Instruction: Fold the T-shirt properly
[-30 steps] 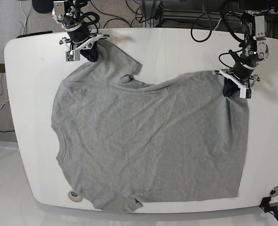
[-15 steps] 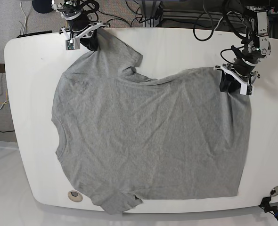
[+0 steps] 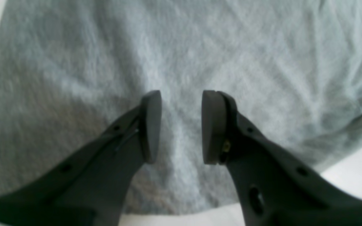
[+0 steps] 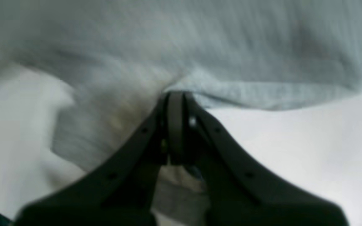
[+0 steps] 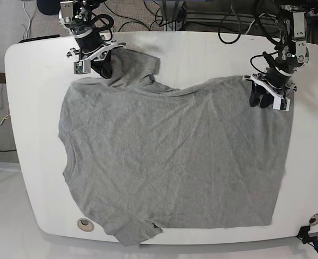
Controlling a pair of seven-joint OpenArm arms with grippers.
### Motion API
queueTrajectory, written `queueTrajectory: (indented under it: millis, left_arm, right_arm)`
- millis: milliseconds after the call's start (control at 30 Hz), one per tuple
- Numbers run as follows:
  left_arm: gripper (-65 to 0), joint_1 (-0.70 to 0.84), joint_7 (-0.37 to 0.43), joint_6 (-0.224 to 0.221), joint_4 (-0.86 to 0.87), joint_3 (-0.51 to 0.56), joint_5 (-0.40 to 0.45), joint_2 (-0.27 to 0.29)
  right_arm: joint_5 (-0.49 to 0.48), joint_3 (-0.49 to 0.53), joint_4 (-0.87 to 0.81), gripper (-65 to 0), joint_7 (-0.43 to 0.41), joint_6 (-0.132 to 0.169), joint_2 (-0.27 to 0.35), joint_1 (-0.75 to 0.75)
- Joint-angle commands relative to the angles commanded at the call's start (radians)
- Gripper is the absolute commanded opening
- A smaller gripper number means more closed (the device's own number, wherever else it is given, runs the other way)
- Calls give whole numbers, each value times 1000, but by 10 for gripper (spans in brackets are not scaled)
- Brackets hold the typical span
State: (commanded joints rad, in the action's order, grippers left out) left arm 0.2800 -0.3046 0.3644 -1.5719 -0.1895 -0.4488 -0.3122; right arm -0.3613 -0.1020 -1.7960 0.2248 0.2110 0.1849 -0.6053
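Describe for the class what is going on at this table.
Two robot arms are working on a grey T-shirt spread, lightly wrinkled, over a white table. The right gripper is closed on fabric by one sleeve. The left gripper is open above the shirt. It is not yet folded up.

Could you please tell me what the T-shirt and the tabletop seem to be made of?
T-shirt: soft knit fabric, probably cotton, with a matte heathered grey finish; it drapes in gentle wrinkles.
Tabletop: smooth white surface with rounded corners, perhaps laminate or painted board; the look leaves that open.
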Motion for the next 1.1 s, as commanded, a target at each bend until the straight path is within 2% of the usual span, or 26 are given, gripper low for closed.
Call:
queueTrajectory:
  millis: [333,833,1100]
  left_arm:
    - [-449,-2,-2,-2,-44,-3,0,-21]
    - [-446,83,-5,-3,-100,-322,0,-15]
    - [-446,121,-6,0,-11,-336,0,-14]
  right_arm:
    - [0,2,-2,-636,0,0,0,-3]
    - [0,0,-2,-636,5,-2,0,-38]
    - [0,0,-2,-636,5,-2,0,-37]
